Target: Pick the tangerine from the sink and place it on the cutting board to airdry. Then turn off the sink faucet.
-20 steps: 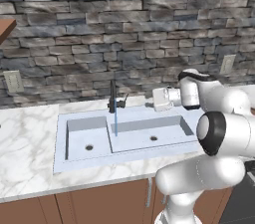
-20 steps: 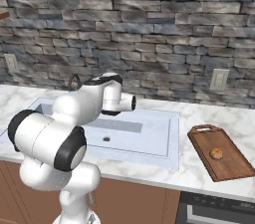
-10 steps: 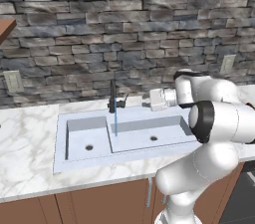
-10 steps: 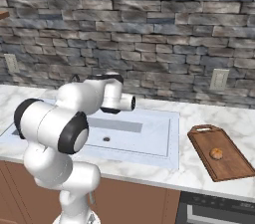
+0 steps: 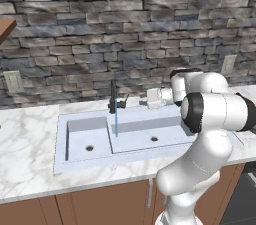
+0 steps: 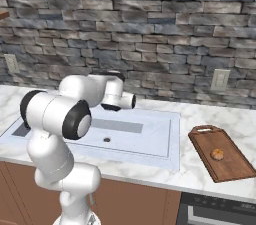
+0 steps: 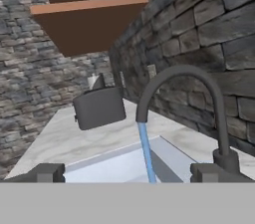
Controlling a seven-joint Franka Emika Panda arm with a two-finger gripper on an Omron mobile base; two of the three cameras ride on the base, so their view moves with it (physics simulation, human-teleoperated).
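The tangerine [image 6: 217, 154] lies on the dark reddish-brown cutting board [image 6: 227, 166], on the counter right of the sink [image 6: 150, 141]. Both sink [image 5: 80, 139] bowls hold nothing. The black faucet [image 5: 113, 100] stands behind them and a thin blue stream [image 5: 116, 123] runs from it. My gripper [image 5: 146, 100] hovers over the sink's back edge, a little to the right of the faucet and level with it. In the hand view the faucet's arch [image 7: 184, 81] and stream [image 7: 145, 153] lie ahead, between my spread fingertips [image 7: 47, 172]. The gripper [image 7: 127, 173] is open and holds nothing.
The stone wall runs close behind the faucet, with outlets [image 5: 13, 81] [image 6: 220, 80] on it. A dark toaster-like box [image 7: 99, 106] stands on the counter beyond the faucet, under a brown shelf [image 7: 84, 19]. An oven front [image 6: 215, 214] sits below the cutting board.
The hand has slid a little to the left along the back of the sink, toward the faucet. The tangerine and the board have not moved, and the water still runs.
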